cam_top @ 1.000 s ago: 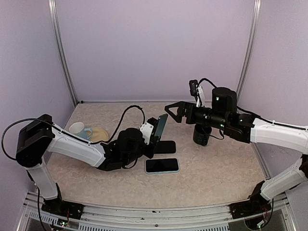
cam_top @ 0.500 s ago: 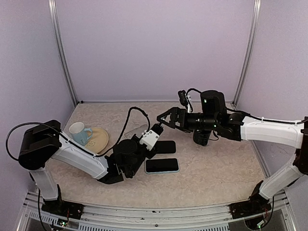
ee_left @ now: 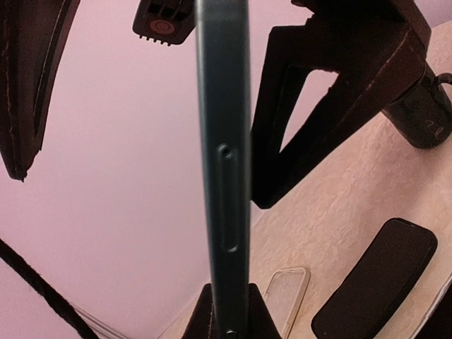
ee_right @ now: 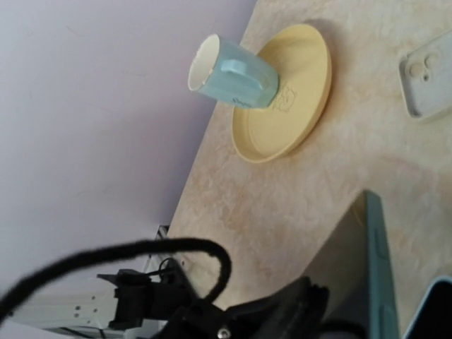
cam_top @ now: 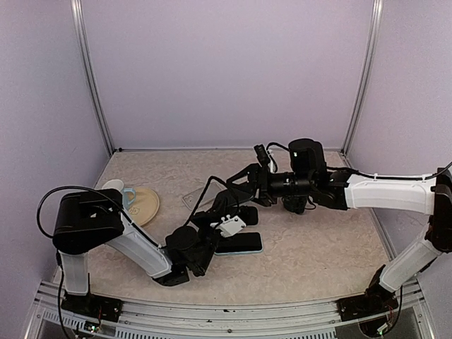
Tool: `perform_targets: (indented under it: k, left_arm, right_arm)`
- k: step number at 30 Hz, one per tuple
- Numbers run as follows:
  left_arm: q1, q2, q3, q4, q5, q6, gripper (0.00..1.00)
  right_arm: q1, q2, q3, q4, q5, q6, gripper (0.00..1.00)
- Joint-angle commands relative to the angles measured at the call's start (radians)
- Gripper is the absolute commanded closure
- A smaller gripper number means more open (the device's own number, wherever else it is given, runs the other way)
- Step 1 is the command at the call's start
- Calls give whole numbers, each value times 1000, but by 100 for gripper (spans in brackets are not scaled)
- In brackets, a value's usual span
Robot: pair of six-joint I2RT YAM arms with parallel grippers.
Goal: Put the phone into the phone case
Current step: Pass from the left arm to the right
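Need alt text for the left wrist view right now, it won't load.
A teal phone stands edge-on mid-frame, clamped at its lower end by the left gripper, the right gripper's open fingers flanking it. Lower right lie a clear case and a black phone.

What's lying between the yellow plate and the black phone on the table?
The clear phone case lies flat between the yellow plate and the black phone; the top view shows it.

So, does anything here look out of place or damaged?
Nothing looks spilled or damaged. Only the phone stands out: the left gripper holds it on edge above the table, apart from the clear case.
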Motion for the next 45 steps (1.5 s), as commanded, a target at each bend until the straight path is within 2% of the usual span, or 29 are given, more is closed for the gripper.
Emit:
perform_targets:
  k: [1, 7, 10, 14, 16, 19, 22, 25, 30, 34, 37, 42, 45]
  left_arm:
    - [-16, 48, 21, 230, -40, 182, 100]
    - [-17, 52, 19, 231, -38, 192, 100]
    - [-18, 50, 17, 231, -38, 193, 100]
    - [-19, 50, 19, 231, -43, 197, 100]
    - [-20, 50, 19, 234, -45, 201, 100]
    - [-21, 52, 22, 250, -51, 210, 100]
    - [-22, 59, 22, 287, -59, 233, 99]
    - [-22, 71, 27, 325, -64, 259, 87]
    - [-22, 77, 33, 345, -67, 275, 60]
    - [-22, 76, 34, 363, -73, 275, 39]
    - [-20, 67, 30, 366, -80, 251, 24]
    - [-11, 35, 14, 286, -98, 133, 4]
    - [6, -25, -5, 115, -97, -45, 1]
  right_arm:
    - [-7, -5, -33, 43, -29, 55, 18]
    - [-9, -15, -54, 50, -6, 70, 29]
    - [-14, -10, -57, 58, -15, 71, 42]
    - [-21, 6, -70, 98, -41, 92, 66]
    - [-22, 14, -74, 107, -51, 101, 68]
    - [-24, 18, -75, 109, -56, 102, 78]
    - [-25, 18, -74, 106, -55, 106, 82]
    - [-27, 14, -71, 101, -55, 106, 86]
    - [-34, 13, -75, 110, -58, 109, 93]
    - [-40, 12, -78, 116, -56, 111, 94]
    - [-49, 8, -79, 119, -54, 102, 100]
    - [-79, -17, -78, 110, -26, 49, 100]
    - [-103, -46, -80, 73, 15, 8, 100]
